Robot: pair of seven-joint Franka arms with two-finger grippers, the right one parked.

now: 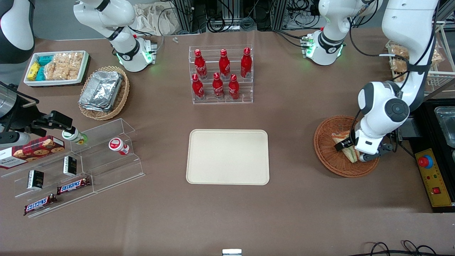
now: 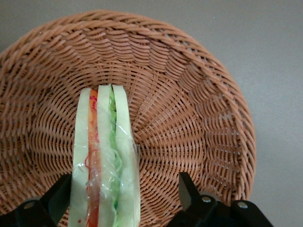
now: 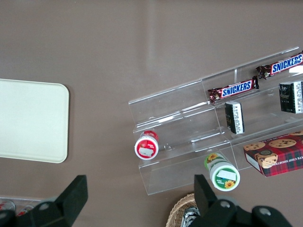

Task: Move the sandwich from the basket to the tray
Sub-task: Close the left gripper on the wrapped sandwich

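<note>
While gripper (image 2: 123, 194) straddles sandwich (image 2: 105, 161) wide open in basket (image 2: 189, 85), slippery wrap risks slipping on closing.

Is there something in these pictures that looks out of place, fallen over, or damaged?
No: a small red-capped bottle stands upright on the clear stepped shelf, and the green-capped one stands too. The sandwich stands on edge in the basket, between the fingers of the open gripper; the tray looks fine.

Pincer (image 1: 350, 152) low over sandwich (image 1: 344, 145) in basket (image 1: 325, 149), tray (image 1: 227, 157) apart.
</note>
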